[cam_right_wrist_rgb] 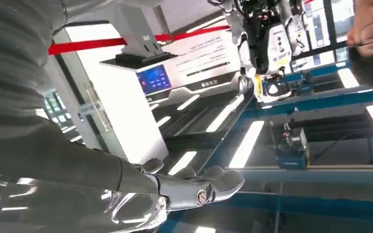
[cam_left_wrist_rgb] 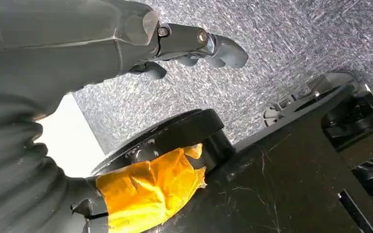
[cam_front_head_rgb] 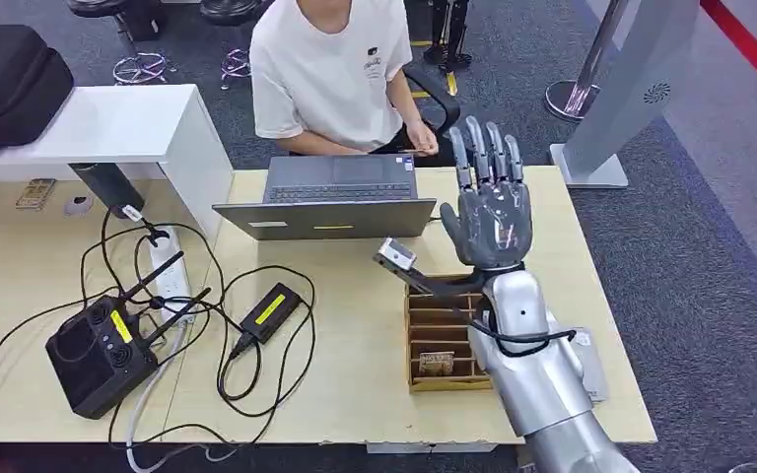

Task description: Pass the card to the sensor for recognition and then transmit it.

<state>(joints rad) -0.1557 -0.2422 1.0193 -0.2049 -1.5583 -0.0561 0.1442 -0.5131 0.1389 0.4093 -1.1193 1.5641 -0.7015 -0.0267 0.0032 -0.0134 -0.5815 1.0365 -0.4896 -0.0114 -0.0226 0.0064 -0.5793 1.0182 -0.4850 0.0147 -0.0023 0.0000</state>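
My right hand [cam_front_head_rgb: 493, 212] is raised over the table's right part, past the cardboard card box [cam_front_head_rgb: 416, 330]. Its palm faces a seated person and its fingers point up; nothing lies in it. The right wrist view shows the same hand [cam_right_wrist_rgb: 194, 189] stretched out with nothing in it. A small grey camera [cam_front_head_rgb: 394, 254] sits on a black arm fixed to my right wrist. One card [cam_front_head_rgb: 436, 363] lies in the box's near compartment. The person's hand [cam_front_head_rgb: 420, 141] is just beyond my hand. My left hand [cam_left_wrist_rgb: 194, 43] hangs over the carpet, fingers loosely bent, holding nothing.
An open laptop [cam_front_head_rgb: 335, 197] stands in front of the person. A black router [cam_front_head_rgb: 99, 350], a power adapter [cam_front_head_rgb: 269, 310], a power strip [cam_front_head_rgb: 166, 261] and looping cables cover the table's left half. A white raised shelf [cam_front_head_rgb: 108, 123] carries a black bag [cam_front_head_rgb: 5, 84].
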